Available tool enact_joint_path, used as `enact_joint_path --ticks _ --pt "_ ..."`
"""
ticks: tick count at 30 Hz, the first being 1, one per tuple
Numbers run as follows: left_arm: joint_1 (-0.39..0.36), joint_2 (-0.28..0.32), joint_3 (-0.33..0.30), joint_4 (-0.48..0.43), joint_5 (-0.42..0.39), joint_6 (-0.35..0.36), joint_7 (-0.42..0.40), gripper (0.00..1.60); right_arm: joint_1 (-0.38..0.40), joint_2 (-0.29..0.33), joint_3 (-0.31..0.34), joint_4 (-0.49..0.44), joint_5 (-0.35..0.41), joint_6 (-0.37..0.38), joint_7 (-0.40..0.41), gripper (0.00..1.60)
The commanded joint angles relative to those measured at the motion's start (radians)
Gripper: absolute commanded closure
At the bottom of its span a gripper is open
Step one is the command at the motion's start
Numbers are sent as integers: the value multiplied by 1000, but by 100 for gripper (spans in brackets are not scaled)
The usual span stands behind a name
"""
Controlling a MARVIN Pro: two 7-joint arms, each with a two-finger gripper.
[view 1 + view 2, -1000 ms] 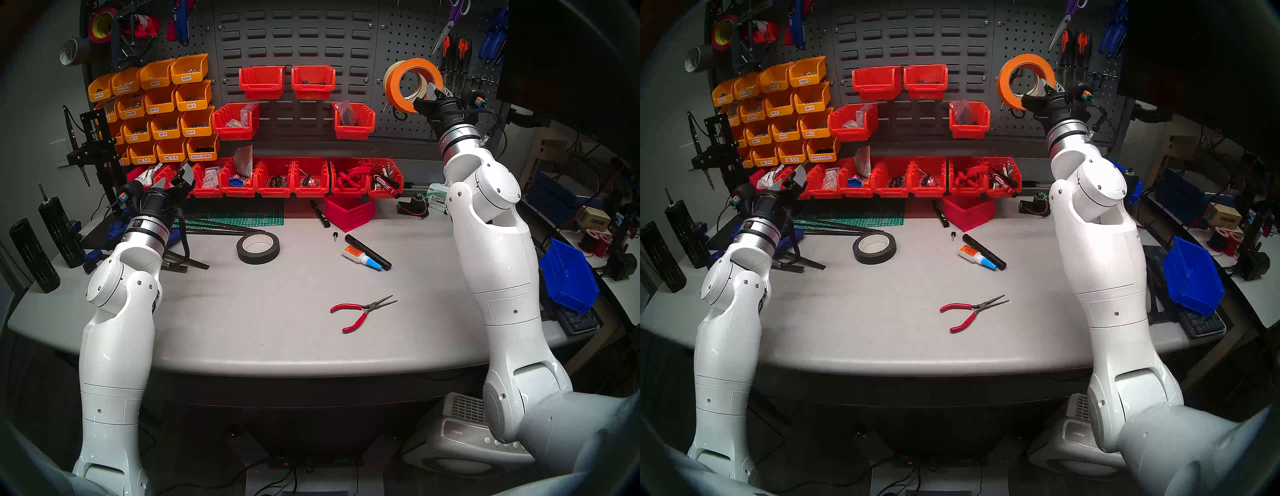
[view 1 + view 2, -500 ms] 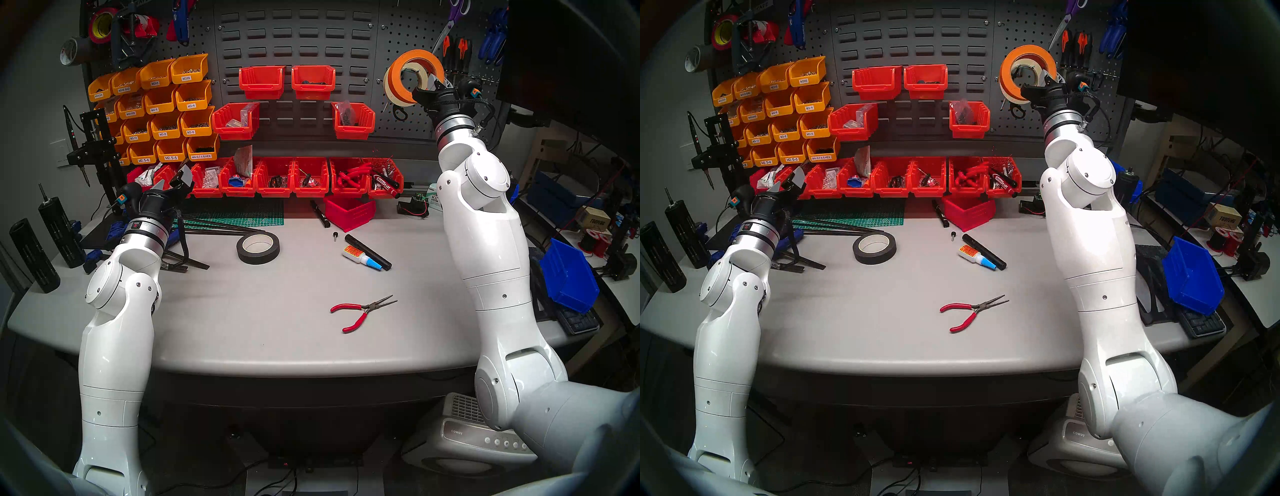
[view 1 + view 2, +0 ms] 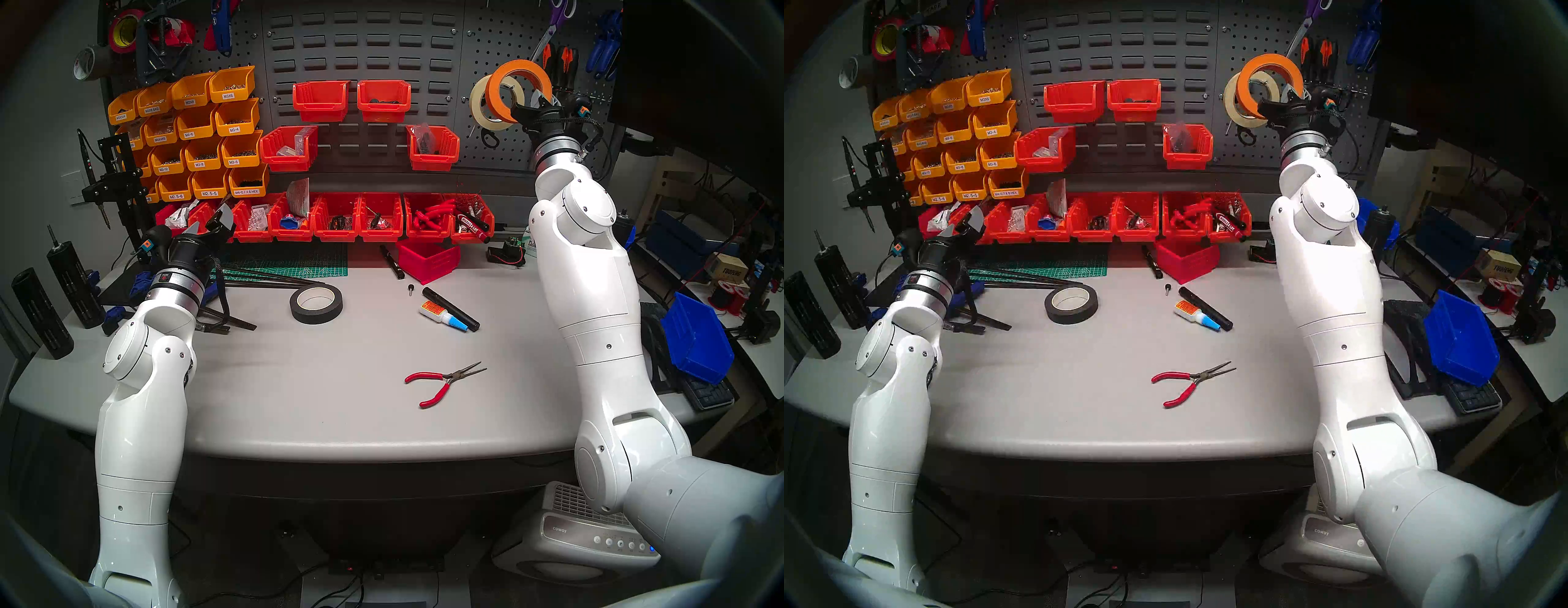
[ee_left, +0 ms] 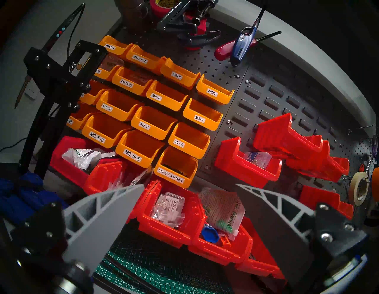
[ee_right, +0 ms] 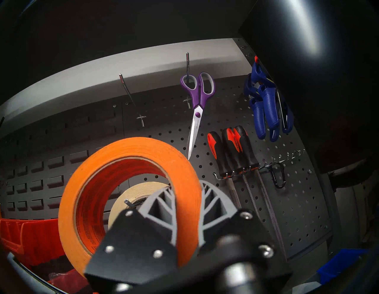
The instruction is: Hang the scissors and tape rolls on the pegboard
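Both head views are evenly lit from above, the table (image 3: 339, 403) pale grey with soft, short shadows and mild sheen on the white arms. Fisheye bending curves the edges into a dark rim. The wrist views are dimmer: the orange roll (image 5: 131, 197) close to the lens looks soft, perhaps out of focus, and a glare streak marks the upper right.

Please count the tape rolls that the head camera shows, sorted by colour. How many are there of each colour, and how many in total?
Orange roll: 1
Cream roll: 1
Black roll: 1
Red roll: 1
Grey roll: 1
Total: 5
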Motion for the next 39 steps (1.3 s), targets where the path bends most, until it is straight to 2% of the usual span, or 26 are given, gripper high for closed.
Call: enact_joint_path --ticks 1,4,5,13,28,39 --pt "-20 2 -8 -38 0 -10 0 0 74 -3 11 -5 12 -21 18 160" --pt "-18 1 -7 -40 0 -10 4 0 77 -9 18 8 46 -6 45 160" --pt "-18 1 -7 -40 0 -11 3 0 80 -13 29 16 81 -2 68 160" --pt "-17 1 -4 -41 0 -12 5 0 83 -6 32 35 121 5 106 160" --pt "-19 5 -10 -43 4 -15 8 0 120 -15 16 80 143 -1 133 160" --pt "-15 2 -13 -42 3 -15 12 0 162 -22 1 116 135 -3 123 160"
